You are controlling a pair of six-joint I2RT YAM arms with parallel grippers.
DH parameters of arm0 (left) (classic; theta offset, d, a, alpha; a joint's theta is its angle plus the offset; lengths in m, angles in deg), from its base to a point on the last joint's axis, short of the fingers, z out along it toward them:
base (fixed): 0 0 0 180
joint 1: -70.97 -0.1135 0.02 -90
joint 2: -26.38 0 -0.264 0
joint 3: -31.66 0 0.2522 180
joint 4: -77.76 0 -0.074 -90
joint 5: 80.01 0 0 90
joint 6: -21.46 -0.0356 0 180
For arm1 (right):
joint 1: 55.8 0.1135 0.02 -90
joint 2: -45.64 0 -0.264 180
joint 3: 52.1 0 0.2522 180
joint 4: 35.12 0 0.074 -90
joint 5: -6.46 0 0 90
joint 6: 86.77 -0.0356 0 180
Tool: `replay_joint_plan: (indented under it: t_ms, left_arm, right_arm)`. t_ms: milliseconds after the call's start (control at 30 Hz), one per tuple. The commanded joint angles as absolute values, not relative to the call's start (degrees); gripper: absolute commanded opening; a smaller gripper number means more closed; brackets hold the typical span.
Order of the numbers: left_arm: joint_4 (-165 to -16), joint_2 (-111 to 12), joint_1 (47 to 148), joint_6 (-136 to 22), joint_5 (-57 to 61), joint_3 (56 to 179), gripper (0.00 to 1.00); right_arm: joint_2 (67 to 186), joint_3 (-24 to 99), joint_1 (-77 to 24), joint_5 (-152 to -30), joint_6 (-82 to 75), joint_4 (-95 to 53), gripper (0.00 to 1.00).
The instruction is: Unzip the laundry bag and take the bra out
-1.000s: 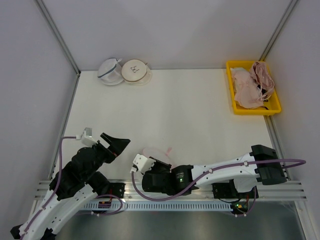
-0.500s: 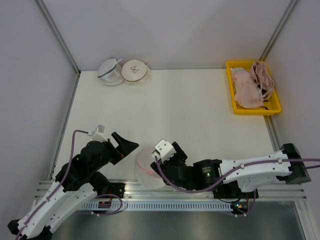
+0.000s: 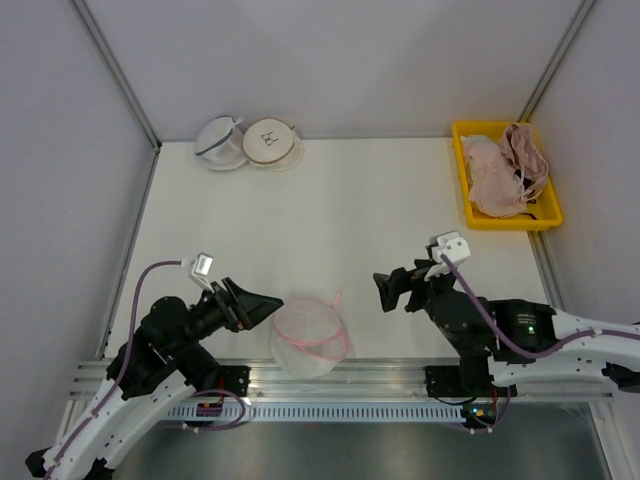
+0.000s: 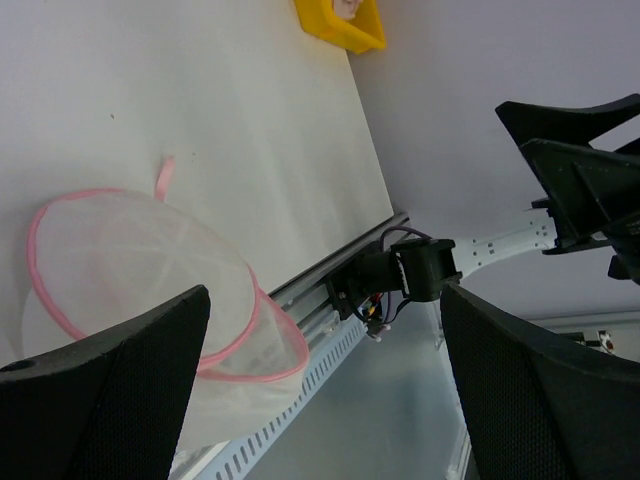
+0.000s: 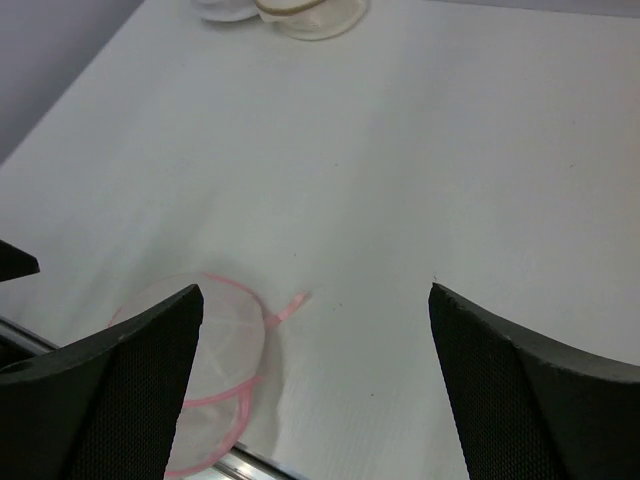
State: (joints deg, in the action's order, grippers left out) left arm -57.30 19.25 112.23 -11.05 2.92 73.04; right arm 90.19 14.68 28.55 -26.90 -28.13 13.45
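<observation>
The laundry bag (image 3: 308,336), a round white mesh pouch with a pink rim, lies at the table's near edge and partly overhangs the rail; it also shows in the left wrist view (image 4: 135,255) and the right wrist view (image 5: 205,375). A pink pull strap (image 3: 333,299) sticks out behind it. I see no garment through the mesh. The dusty pink-brown bra (image 3: 526,152) lies draped in the yellow tray (image 3: 505,222). My left gripper (image 3: 270,303) (image 4: 320,400) is open just left of the bag. My right gripper (image 3: 384,290) (image 5: 315,390) is open, well right of it.
Paler peach-pink bras (image 3: 490,178) fill the yellow tray at the back right. Two other mesh pouches, one dark-trimmed (image 3: 221,143) and one beige-rimmed (image 3: 272,142), sit at the back left. Grey walls enclose the table, and a metal rail (image 3: 400,375) runs along its near edge.
My right gripper has let go of the laundry bag, opened wide and pulled away to the right. The bag has settled at the near edge. My left gripper has moved closer to it.
</observation>
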Motion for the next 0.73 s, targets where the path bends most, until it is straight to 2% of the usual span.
replay_joint_plan:
  t_ms: [0, 267, 700]
  left_arm:
    - [-60.8, 18.1, 112.3, -18.8, 0.9, 75.8, 0.99]
    - [-61.1, 9.2, 112.3, -22.8, 0.6, 80.0, 1.0]
    - [-64.9, 12.8, 112.3, -24.5, 0.1, 78.7, 0.99]
  right_arm:
    - [85.1, 14.7, 28.4, -29.2, -28.1, 14.3, 0.98]
    - [83.4, 16.3, 28.4, -30.4, -31.0, 17.8, 0.98]
    - [79.1, 13.0, 28.4, -31.9, -32.3, 12.8, 0.98]
